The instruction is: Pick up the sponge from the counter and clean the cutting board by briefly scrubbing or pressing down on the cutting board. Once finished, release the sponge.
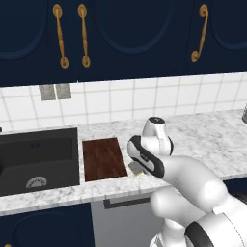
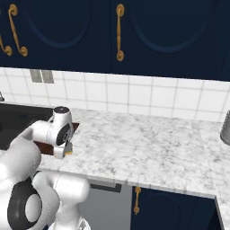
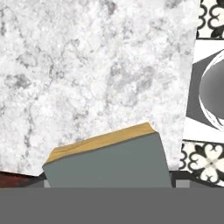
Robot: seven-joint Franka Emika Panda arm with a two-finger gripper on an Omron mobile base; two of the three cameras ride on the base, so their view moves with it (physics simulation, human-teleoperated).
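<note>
In the left base view the arm bends low over the counter (image 1: 202, 135), its hand just right of the cutting board (image 1: 103, 158), which lies beside the black sink (image 1: 38, 159). A small yellow corner of the sponge (image 1: 136, 170) peeks out under the hand, just off the board's front right corner and apart from it. The fingers are hidden behind the wrist, so the gripper's spread cannot be told here.

In the right base view the hand points down near the counter's front edge, and the gripper (image 2: 66, 152) shows a yellow sliver of the sponge at its tip. The board appears as a dark strip behind the wrist. A grey container (image 2: 225, 128) stands far off at the right edge.

In the hand view the sponge (image 3: 107, 164) sits very close at the bottom, grey-green face toward the camera, yellow layer along its far edge, marble counter beyond. A red-brown trace of the board shows at lower left. Patterned floor tiles (image 3: 210, 162) appear past the counter's edge. The fingers show at the bottom, but I cannot tell whether the sponge is gripped.
</note>
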